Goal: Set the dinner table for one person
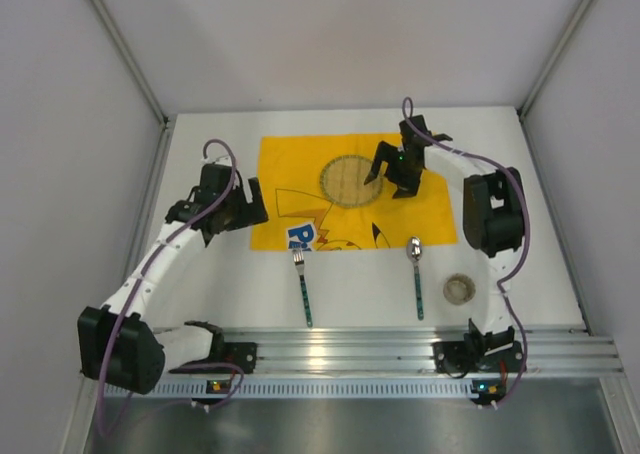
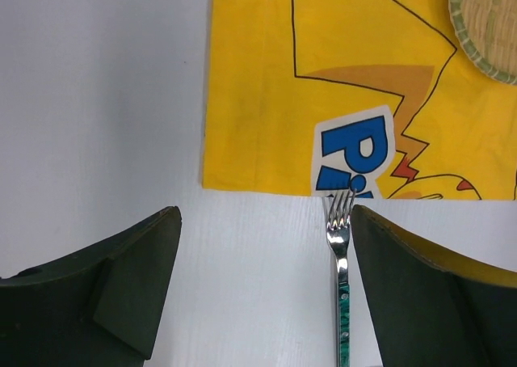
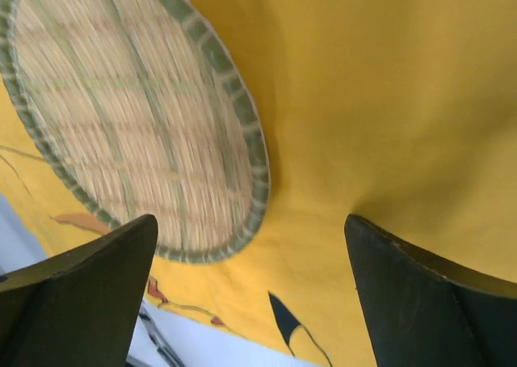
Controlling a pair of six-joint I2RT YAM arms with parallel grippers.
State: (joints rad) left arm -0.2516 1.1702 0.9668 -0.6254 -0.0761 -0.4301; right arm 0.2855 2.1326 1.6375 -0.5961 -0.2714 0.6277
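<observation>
Here, on the white dinner table (image 1: 200, 294), fork (image 1: 303, 289) and spoon (image 1: 416, 274) lie at the near edge of the yellow cloth (image 1: 290, 164). The left gripper (image 2: 266, 221), spread wide and empty, has the fork close beside one finger (image 2: 420, 294), so it is best centred before closing. Farther off, the right gripper (image 3: 250, 229), likewise wide and empty, hovers beside the woven mat (image 1: 348, 179).
</observation>
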